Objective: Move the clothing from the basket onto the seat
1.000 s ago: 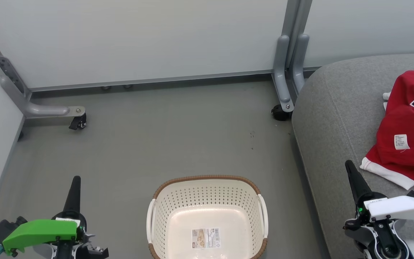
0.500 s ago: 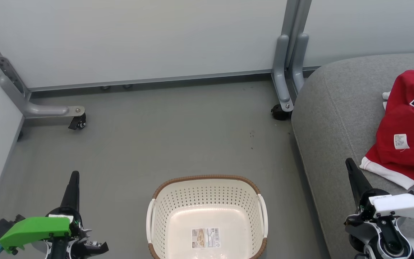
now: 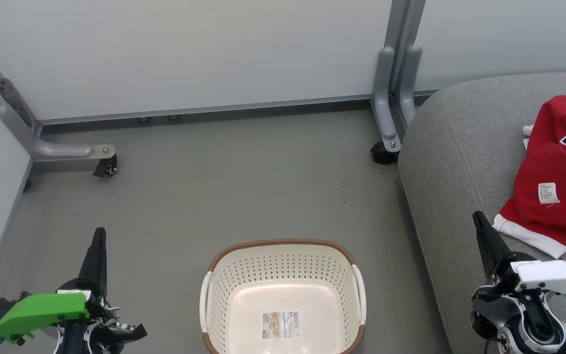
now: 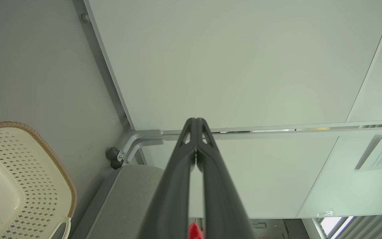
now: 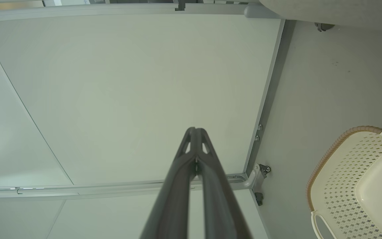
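Note:
The cream basket [image 3: 283, 268] with its brown rim stands on the floor at the bottom centre, holding nothing but a sticker; its wall also shows as basket [image 4: 28, 172] and basket [image 5: 350, 166] in the wrist views. Red clothing [image 3: 555, 182] with white trim, a dark number and a white label lies on the grey seat [image 3: 455, 162] at the right. My left gripper [image 3: 99, 233] is shut and empty, left of the basket. Over the seat's front edge stands my right gripper [image 3: 477, 216], shut and empty, just left of the clothing's hem. Both wrist views show fingertips pressed together, left gripper [image 4: 196, 120] and right gripper [image 5: 195, 129].
Pale partition panels [image 3: 189, 54] close off the back and left. Their grey metal feet carry castors, one castor [image 3: 106, 169] at the left and another castor [image 3: 382, 153] by the seat's corner. Grey floor [image 3: 243, 187] lies between the panels and the basket.
Both grippers have drifted slightly higher in the head view, and both stay shut. The basket and the clothing have not moved.

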